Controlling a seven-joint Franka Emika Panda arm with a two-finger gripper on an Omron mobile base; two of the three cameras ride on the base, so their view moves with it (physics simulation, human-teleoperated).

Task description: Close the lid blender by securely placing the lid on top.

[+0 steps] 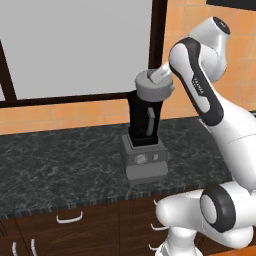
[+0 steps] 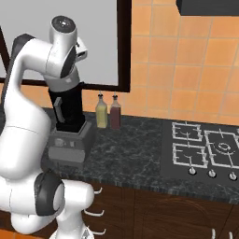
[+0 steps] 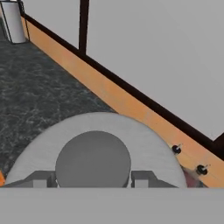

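The blender's black jar with its grey side handle stands on a boxy grey base on the dark counter. The light-grey lid is held tilted over the jar's rim, off to the right, and my gripper comes down on it from the upper right. In the hand view the lid spreads below the hand, with its darker knob in the middle. My gripper is shut on that knob, a fingertip pressed to each side. From the right base view the jar and base show, while my arm hides the rim.
A window with a dark frame runs right behind the blender. Two bottles stand to its right on the counter, and a gas hob lies further right. A grey canister stands far along the counter.
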